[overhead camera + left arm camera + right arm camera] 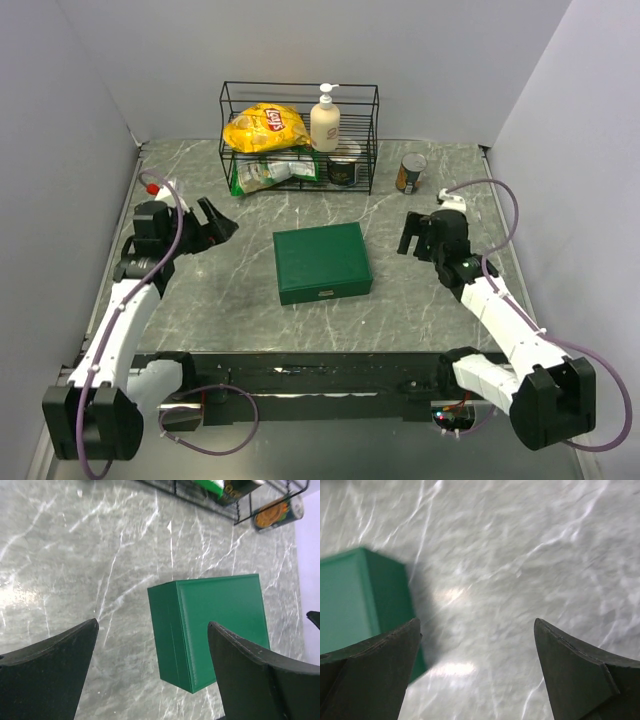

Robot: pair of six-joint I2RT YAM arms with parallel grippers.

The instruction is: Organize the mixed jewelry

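Jewelry is nowhere on show in any view; my judgement is that it lies inside the green box [322, 262], whose lid is down. Taking that box as the landmark: the marbled grey surface [250, 320] spreads around it on every side; the wire rack [300, 135] stands beyond its far edge, holding a yellow crisp bag [265, 127] and a pump bottle [325, 120]; the box itself sits flat and slightly skewed, a little wider across than deep, with a small latch [325, 293] in the middle of its near wall. The left fingers [216, 222] hover to the left of the box, level with its far edge, spread wide and holding nothing; the right fingers [410, 236] hover to its right, likewise spread wide and empty, and they look the nearer pair. A small can [410, 172] stands beyond the box's far right corner, just beside the rack. The lid probably has to come up first; since the latch faces the arm bases, either arm would need to come round to the near side.
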